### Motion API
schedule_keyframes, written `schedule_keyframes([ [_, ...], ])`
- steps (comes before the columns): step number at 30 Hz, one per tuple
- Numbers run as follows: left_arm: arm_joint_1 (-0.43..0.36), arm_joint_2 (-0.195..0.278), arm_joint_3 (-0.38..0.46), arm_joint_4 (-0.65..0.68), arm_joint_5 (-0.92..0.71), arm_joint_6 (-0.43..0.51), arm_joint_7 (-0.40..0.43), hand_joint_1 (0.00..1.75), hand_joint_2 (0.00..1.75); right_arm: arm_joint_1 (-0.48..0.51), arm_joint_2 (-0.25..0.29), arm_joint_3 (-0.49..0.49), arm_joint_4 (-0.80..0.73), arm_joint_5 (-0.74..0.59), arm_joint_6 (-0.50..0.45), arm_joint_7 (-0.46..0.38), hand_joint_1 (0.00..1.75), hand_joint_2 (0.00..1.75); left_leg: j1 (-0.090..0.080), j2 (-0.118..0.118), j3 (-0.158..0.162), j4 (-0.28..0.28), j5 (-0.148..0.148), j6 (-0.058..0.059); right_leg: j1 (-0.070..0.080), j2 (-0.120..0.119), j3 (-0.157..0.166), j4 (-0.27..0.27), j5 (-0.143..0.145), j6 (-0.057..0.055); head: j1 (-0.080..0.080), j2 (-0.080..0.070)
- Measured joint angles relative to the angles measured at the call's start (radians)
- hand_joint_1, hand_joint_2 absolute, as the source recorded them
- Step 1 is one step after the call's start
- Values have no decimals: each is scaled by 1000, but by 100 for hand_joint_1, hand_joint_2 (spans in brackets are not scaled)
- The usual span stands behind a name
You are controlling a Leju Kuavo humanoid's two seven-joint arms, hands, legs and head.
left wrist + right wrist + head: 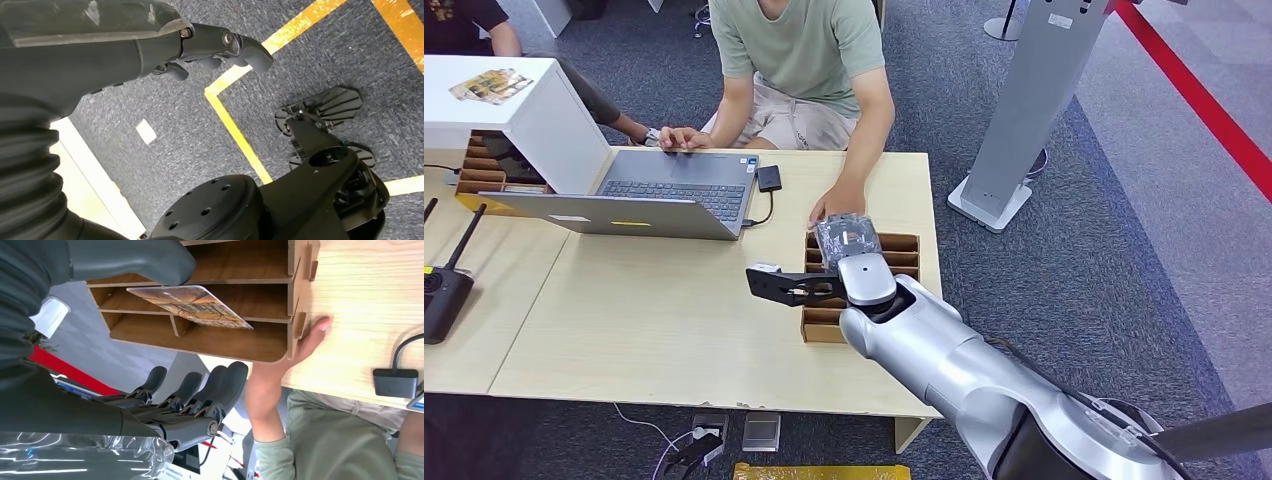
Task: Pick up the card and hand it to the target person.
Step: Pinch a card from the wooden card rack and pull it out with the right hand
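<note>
My right hand [165,390] hovers over the slotted brown wooden rack [235,337] on the pale wood-grain tabletop [370,300]. Its dark fingers [220,385] are spread apart from the thick grey thumb, gripping nothing. The thin, glossy printed card [192,305] leans tilted in the rack's slots. A person's hand [272,375] touches the rack's rim. My left hand [220,47] hangs above speckled grey carpet [190,125], fingers extended, empty.

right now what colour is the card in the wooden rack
Brown and orange printed picture, white border; the card shows best in the right wrist view.
</note>
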Motion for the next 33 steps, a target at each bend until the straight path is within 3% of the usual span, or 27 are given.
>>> schedule_keyframes([
  [19, -3, 0, -2, 0, 6, -1, -1, 0, 175, 2, 0, 6, 2, 26, -8, 8, 70, 175, 0, 0, 0, 0, 0, 0, 0, 0, 0, 0, 0, 0, 0, 0],
  [23, -4, 0, -12, 0, 12, 1, -2, 0, 175, 4, 0, 7, 4, 45, -7, 16, 125, 175, 0, 0, 0, 0, 0, 0, 0, 0, 0, 0, 0, 0, 0, 0],
  [26, -4, 0, -14, 0, 15, 4, -4, 0, 175, 5, 0, 8, 5, 59, -9, 20, 139, 175, 0, 0, 0, 0, 0, 0, 0, 0, 0, 0, 0, 0, 0, 0],
  [30, -4, 0, -15, 0, 17, 7, -5, 0, 175, 5, 0, 8, 5, 74, -13, 27, 175, 175, 0, 0, 0, 0, 0, 0, 0, 0, 0, 0, 0, 0, 0, 0],
  [33, -4, 0, -16, 0, 17, 5, -5, 0, 175, 4, 0, 8, 6, 77, -15, 33, 175, 175, 0, 0, 0, 0, 0, 0, 0, 0, 0, 0, 0, 0, 0, 0],
])
